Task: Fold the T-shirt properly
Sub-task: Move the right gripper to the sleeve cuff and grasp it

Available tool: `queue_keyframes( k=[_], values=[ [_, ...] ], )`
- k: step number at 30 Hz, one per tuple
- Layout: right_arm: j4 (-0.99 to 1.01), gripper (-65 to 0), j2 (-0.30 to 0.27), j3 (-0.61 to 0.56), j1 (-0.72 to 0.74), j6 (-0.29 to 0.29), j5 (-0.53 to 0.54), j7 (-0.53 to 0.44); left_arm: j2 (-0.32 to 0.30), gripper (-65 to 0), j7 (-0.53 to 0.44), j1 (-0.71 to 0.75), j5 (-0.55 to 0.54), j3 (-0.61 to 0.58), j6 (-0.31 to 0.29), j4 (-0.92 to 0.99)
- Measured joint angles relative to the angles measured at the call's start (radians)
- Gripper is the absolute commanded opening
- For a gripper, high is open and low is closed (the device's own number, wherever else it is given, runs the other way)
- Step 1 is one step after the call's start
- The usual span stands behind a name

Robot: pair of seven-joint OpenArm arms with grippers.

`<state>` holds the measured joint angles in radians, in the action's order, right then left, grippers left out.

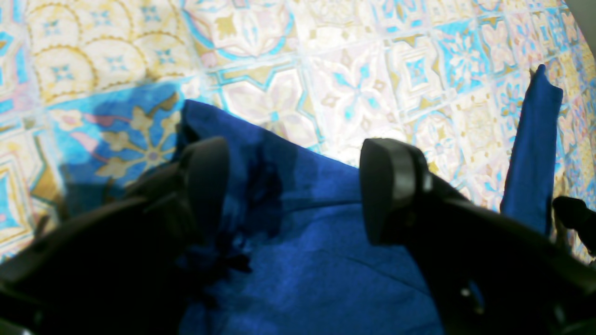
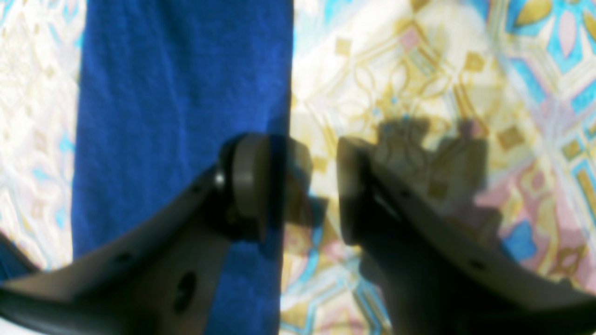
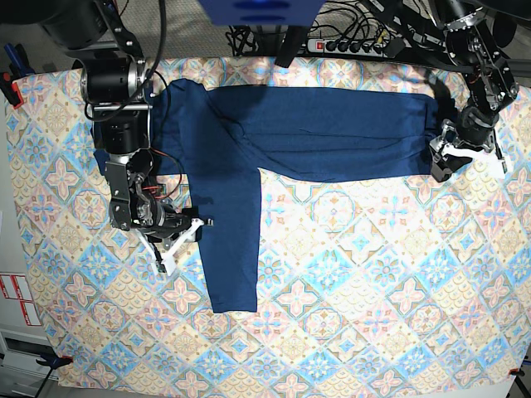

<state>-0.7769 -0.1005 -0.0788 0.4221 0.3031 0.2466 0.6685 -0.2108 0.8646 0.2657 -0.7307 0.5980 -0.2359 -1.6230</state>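
Base view: the T-shirt (image 3: 307,133) is spread across the upper part of the surface (image 3: 348,282), which is covered by a tile-patterned tablecloth (image 3: 373,323). The body is laid as a long horizontal band from the upper left to the upper right of the frame, and one sleeve (image 3: 232,240) is extended straight down from the band toward the lower centre. A power strip (image 3: 353,43) and cables are seen beyond the top edge of the surface.

The right pincer (image 3: 176,242) is placed at centre left of the base view, just beside the left edge of the hanging sleeve. In the right wrist view its jaws are shown parted by a moderate gap, with nothing held between them (image 2: 298,186); the left finger is set over the edge of the blue cloth (image 2: 181,116) and the right finger over bare tablecloth (image 2: 419,70).

The left pincer (image 3: 469,156) is placed at the upper right of the base view, at the right end of the shirt's band. In the left wrist view its jaws are shown spread wide (image 1: 293,186) above the blue fabric (image 1: 307,251), which fills the lower centre of that frame; no cloth is gripped. A narrow flat strip of the same fabric (image 1: 535,149) is seen at the right edge.
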Motion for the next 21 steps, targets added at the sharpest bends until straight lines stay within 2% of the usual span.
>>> queue_keyframes(
  k=[5, 14, 17, 20, 21],
  values=[
    [0.051, -42.0, 0.031, 0.001, 0.01, -0.001, 0.001, -0.058, 0.0, -23.9, 0.0, -0.001, -0.001, 0.0, 0.0, 0.0],
    [0.051, -43.2, 0.11, 0.0, 0.007, 0.0, 0.004, -0.052, 0.0, -23.9, 0.0, -0.002, 0.0, 0.0, 0.0, 0.0],
    [0.051, -51.5, 0.12, 0.0, -0.005, 0.0, 0.009, -0.062, 0.0, -23.9, 0.0, -0.002, -0.002, 0.0, -0.001, 0.0],
    [0.051, -65.0, 0.116, 0.0, -0.01, 0.0, 0.015, -0.058, 0.0, -23.9, 0.0, -0.002, -0.002, 0.0, 0.0, 0.0],
    [0.05, -65.0, 0.116, 0.0, -0.01, 0.0, 0.016, -0.058, 0.0, -23.9, 0.0, -0.002, -0.002, 0.0, 0.0, 0.0]
  ],
)
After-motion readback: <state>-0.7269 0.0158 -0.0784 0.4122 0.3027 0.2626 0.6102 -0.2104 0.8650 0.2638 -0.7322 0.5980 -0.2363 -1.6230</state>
